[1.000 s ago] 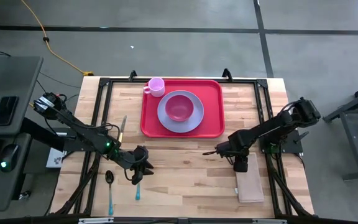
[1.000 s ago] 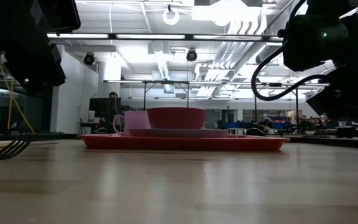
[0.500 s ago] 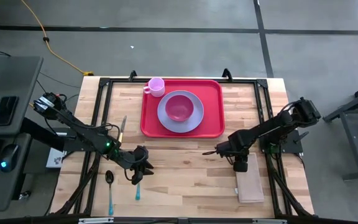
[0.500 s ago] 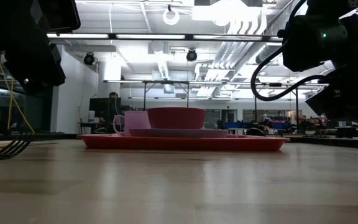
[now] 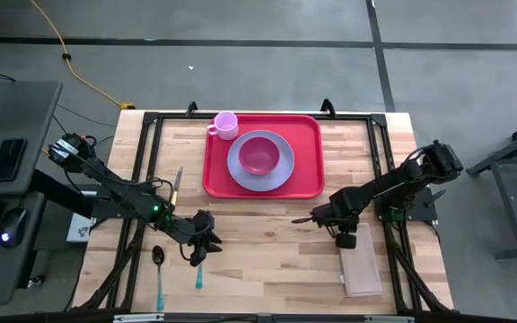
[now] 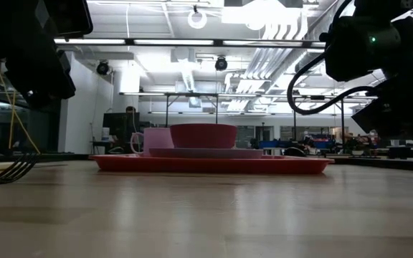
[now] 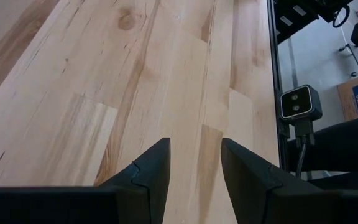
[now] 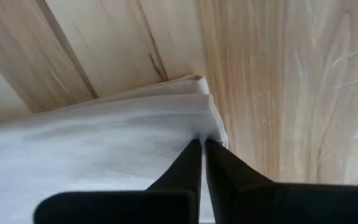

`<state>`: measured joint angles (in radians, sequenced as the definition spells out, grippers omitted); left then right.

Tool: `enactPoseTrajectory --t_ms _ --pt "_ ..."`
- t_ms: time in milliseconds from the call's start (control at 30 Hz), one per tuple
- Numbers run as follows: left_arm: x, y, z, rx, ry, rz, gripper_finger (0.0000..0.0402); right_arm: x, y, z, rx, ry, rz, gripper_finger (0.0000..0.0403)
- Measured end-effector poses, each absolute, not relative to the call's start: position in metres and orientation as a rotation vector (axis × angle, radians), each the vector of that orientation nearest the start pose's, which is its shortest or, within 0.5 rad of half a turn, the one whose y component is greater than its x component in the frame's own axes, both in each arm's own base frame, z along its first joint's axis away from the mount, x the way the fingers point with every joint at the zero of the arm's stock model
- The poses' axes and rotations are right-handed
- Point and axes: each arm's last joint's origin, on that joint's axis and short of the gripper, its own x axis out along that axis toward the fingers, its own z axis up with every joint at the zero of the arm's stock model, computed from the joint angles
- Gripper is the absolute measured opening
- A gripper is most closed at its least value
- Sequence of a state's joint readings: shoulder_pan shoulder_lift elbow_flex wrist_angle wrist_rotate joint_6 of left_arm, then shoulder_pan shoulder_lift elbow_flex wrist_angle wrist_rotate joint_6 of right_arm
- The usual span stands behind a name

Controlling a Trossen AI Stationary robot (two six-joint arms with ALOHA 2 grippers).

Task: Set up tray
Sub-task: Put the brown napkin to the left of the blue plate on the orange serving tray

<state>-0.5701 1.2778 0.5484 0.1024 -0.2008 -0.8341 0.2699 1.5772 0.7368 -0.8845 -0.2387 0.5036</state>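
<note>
Near the table's right edge, right gripper (image 8: 202,144) is pinching shut on the folded tan cloth napkin (image 5: 361,266), likely to carry it over for the setting. Flat red plastic tray (image 5: 308,148) is sitting at the far edge, well apart. Left gripper (image 5: 202,247), fingers spread, is waiting near the front-left.

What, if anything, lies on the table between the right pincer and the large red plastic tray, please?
Nothing visible: only bare wooden table separates the right pincer, shut on the folded tan napkin's edge, from the large red plastic tray.
</note>
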Motion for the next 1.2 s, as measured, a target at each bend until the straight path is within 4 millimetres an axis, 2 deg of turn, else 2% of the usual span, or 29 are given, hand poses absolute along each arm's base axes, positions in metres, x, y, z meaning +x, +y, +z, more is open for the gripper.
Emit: enactPoseTrajectory --t_ms 400,733,1200 --pt "0.209 -0.127 0.181 -0.563 0.685 -0.088 0.0172 0.209 0.053 0.130 0.414 1.778 -0.139 0.0000" --pt "0.209 -0.127 0.181 -0.562 0.687 -0.088 0.0172 0.210 0.052 0.131 0.421 1.768 -0.140 0.0000" --pt "0.208 -0.126 0.181 -0.559 0.694 -0.084 0.0172 0.207 0.049 0.157 0.424 1.593 -0.169 0.0000"
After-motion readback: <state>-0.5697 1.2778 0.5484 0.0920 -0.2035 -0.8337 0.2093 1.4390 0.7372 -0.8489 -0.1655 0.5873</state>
